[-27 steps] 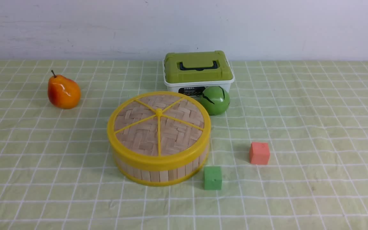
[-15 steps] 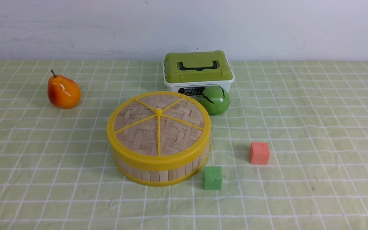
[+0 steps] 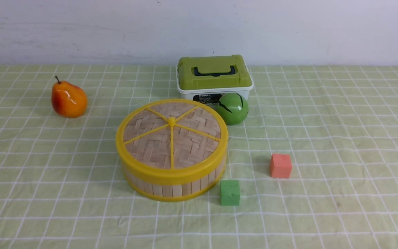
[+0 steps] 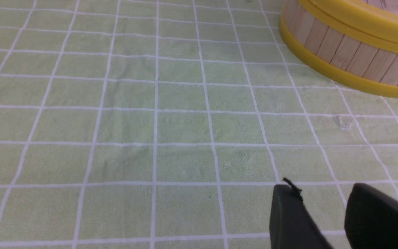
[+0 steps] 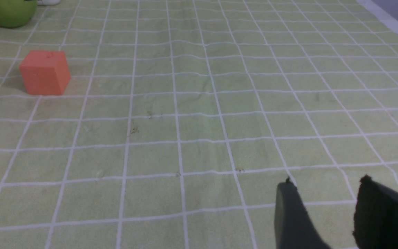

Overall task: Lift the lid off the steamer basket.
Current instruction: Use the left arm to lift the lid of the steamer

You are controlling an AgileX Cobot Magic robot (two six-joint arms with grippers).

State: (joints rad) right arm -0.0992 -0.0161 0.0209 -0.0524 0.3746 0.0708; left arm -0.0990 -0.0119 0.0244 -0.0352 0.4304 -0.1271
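Note:
The lid (image 3: 171,138), a woven bamboo disc with a yellow rim, spokes and centre knob, sits on the steamer basket (image 3: 174,186) in the middle of the table. The basket's slat wall and yellow rims also show in the left wrist view (image 4: 351,55). Neither arm shows in the front view. My left gripper (image 4: 320,190) is open and empty over bare cloth, well short of the basket. My right gripper (image 5: 325,185) is open and empty over bare cloth, away from the basket.
A white box with a green lid (image 3: 213,76) stands behind the basket, a green ball (image 3: 233,108) in front of it. An orange pear (image 3: 68,99) lies at the far left. A green cube (image 3: 230,192) and an orange cube (image 3: 280,165) (image 5: 44,72) lie right of the basket.

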